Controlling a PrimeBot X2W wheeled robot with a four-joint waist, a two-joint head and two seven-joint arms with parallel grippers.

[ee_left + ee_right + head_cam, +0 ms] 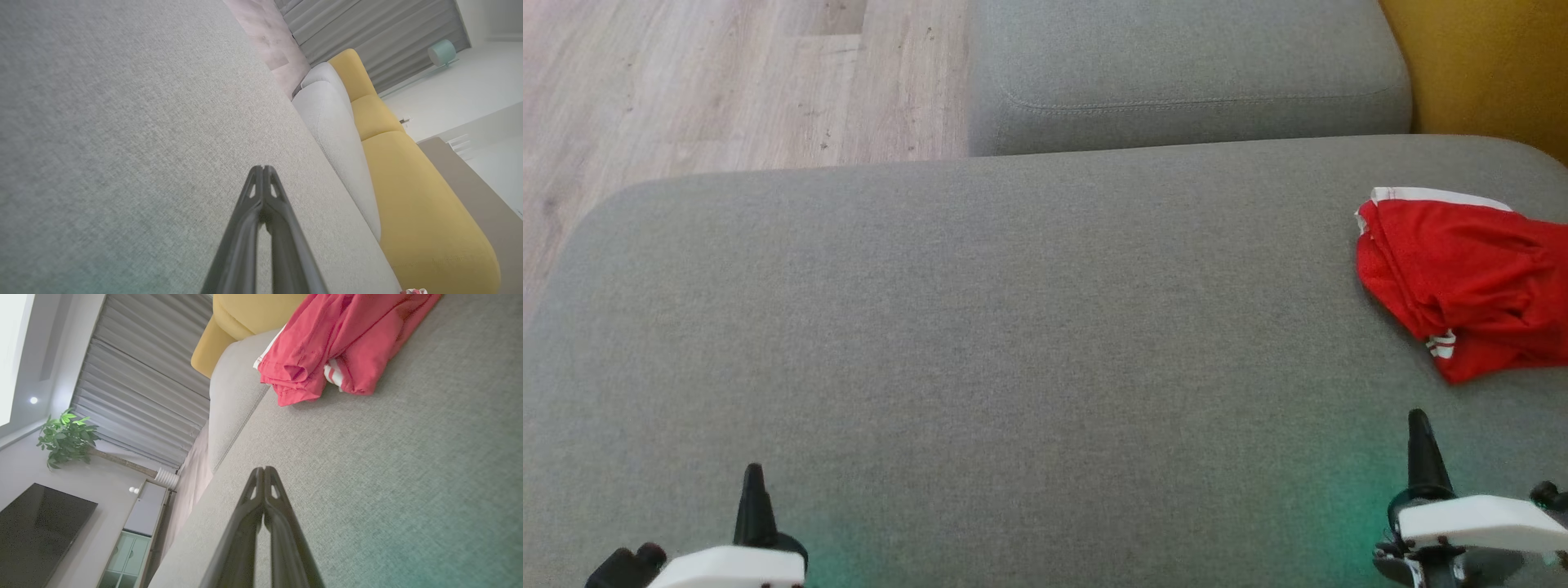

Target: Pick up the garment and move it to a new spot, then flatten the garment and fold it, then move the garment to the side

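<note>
a grey cushion (1013, 310) is spread ahead of both grippers. the red garment (1462, 278) is bunched ahead and slightly outward of the right gripper (1419, 425), well apart from the left gripper (754, 482). both are pinched closed, nothing held. its long axis seems laid crosswise; the right arm is judged nearer.

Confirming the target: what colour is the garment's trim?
White trim on a red garment; clearest in the right wrist view.
</note>
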